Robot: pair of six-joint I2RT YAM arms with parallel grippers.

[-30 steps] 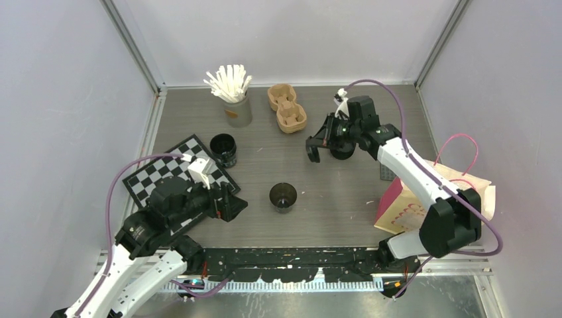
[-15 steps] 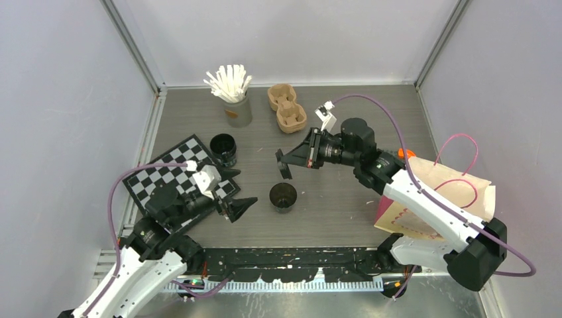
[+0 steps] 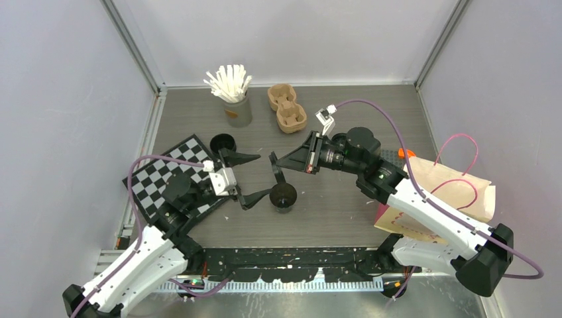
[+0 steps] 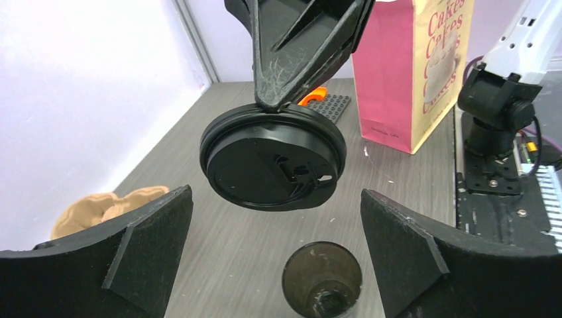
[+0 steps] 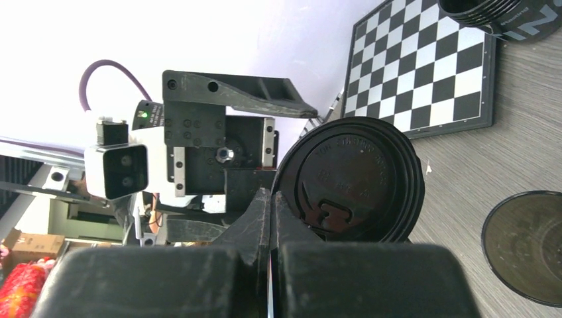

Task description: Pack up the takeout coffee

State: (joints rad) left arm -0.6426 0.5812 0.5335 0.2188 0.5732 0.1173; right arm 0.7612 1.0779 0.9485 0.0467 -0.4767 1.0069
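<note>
An open smoky see-through plastic cup (image 3: 283,196) stands upright on the table; it also shows in the left wrist view (image 4: 323,278) and the right wrist view (image 5: 523,245). My right gripper (image 3: 274,163) (image 5: 272,199) is shut on the rim of a round black lid (image 3: 277,174) (image 4: 273,158) (image 5: 351,179), held tilted just above and left of the cup. My left gripper (image 3: 263,176) (image 4: 276,194) is open wide and empty, with its jaws either side of the lid and cup. A black cup (image 3: 223,142) (image 5: 497,13) stands by the chessboard.
A chessboard (image 3: 159,182) lies under my left arm. A grey cup of white sticks (image 3: 232,93) and a brown pulp carrier (image 3: 287,107) stand at the back. A pink and tan paper bag (image 3: 431,199) (image 4: 414,73) stands at the right, with an orange piece (image 3: 402,153) beside it.
My right arm swung from the back right to the middle, carrying the lid to just over the open cup. My left gripper moved forward to the cup and stayed wide open.
</note>
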